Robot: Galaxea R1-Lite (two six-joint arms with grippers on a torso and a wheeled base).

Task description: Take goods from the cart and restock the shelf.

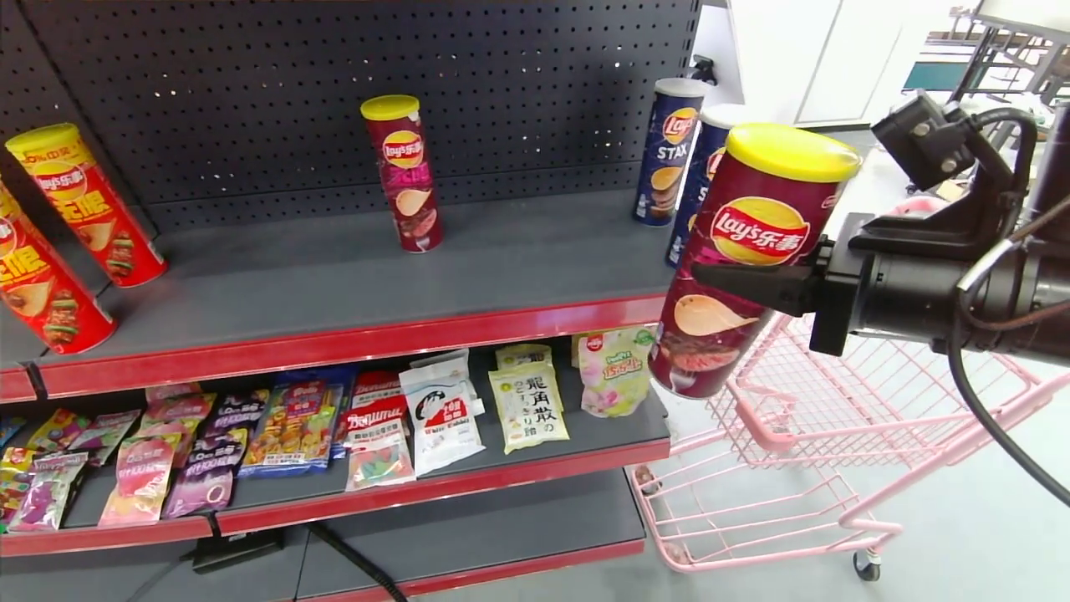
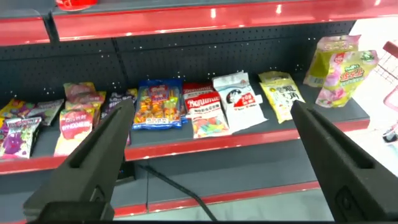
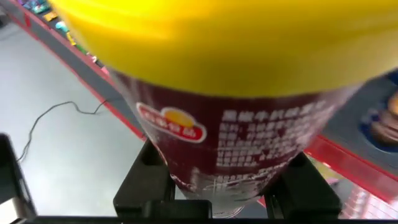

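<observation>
Fingers (image 1: 744,286) clenched mid-body on chip can (image 1: 756,230), right of shelf (image 1: 376,276) | seemed light, stiff, slick-walled, dentable | mid-tube hold suited

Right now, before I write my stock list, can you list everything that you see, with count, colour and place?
Shelf: one, grey boards with red edges, ahead.
Red cans: two, yellow lids, upper board, left end.
Maroon can: one, yellow lid, upper board, middle.
Blue cans: two, upper board, right end.
Held can: one, maroon, yellow lid, beside shelf's right end.
Snack bags: many, mixed colours, middle board.
Cart: one, pink, right of shelf.
Left gripper: one, black, open, facing snack bags.
Right gripper: one, black, shut on held can.
</observation>
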